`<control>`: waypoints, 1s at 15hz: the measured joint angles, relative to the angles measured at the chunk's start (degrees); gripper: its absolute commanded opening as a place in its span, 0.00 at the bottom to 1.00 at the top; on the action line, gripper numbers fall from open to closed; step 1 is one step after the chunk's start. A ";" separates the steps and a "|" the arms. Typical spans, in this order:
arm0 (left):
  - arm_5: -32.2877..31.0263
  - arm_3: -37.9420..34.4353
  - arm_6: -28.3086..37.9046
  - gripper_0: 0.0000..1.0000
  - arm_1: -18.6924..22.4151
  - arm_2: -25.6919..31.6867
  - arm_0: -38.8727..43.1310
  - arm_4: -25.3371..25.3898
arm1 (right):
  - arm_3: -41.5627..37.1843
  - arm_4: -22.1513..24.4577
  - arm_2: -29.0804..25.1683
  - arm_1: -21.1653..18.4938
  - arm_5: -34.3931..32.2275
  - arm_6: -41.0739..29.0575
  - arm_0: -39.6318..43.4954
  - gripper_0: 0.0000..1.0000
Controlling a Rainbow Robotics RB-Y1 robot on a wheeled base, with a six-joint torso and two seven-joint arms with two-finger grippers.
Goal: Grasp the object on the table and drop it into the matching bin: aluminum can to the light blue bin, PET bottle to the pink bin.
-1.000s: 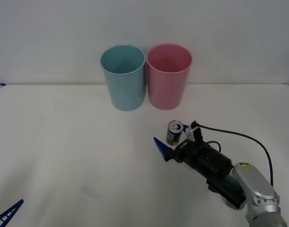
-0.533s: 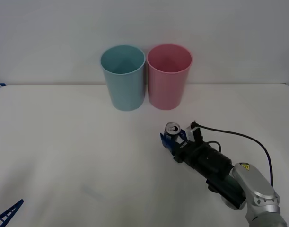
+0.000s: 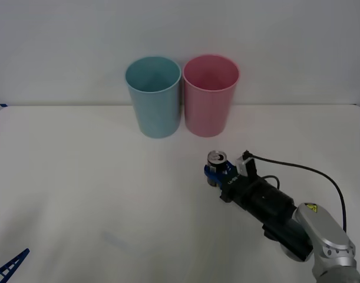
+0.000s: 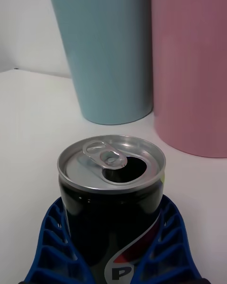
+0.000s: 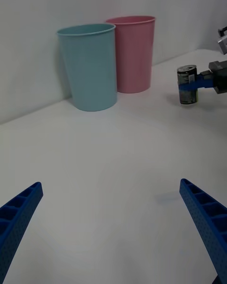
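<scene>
The left tool (image 3: 6, 265) is parked at 7 o'clock on the wide white table (image 3: 79, 177), its blue ribbed fingers (image 5: 19, 213) spread wide and holding nothing.

The tall round pale blue plastic bin (image 3: 153, 97) stands at 12 o'clock, with the tall round pink plastic bin (image 3: 210, 95) just beside it toward 1 o'clock.

The small dark aluminum can with a silver pull-tab top (image 3: 216, 167) stands upright on the table at 4 o'clock, nearer the pink bin. The right tool (image 3: 218, 175) is closed on the can body, one finger on each side.

Step in hand: grasp, apparently complete. The next move calls for lifting the can above rim height, carrying it toward 11 o'clock past the pink bin, centring it over the pale blue bin, then releasing.

View differences: the right wrist view shows the opened tab and the fingers (image 4: 54, 246) seated against the can wall. The left wrist view shows the can base on the table, with no visible lift. The front view shows how the bins and the can are laid out.
</scene>
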 measured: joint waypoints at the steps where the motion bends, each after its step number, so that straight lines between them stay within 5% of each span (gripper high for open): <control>1: 0.00 0.00 0.00 1.00 0.00 0.00 0.00 0.00 | -1.61 -0.21 0.02 -0.53 -0.15 -0.32 0.98 0.00; 5: 0.00 0.00 0.00 1.00 0.00 0.00 0.00 0.00 | -11.01 -1.05 0.21 -3.31 -0.26 -4.09 6.62 0.00; 15: 0.00 0.00 0.00 1.00 0.00 0.00 0.00 0.00 | -35.70 -2.49 0.52 -13.76 -0.25 -27.17 13.33 0.00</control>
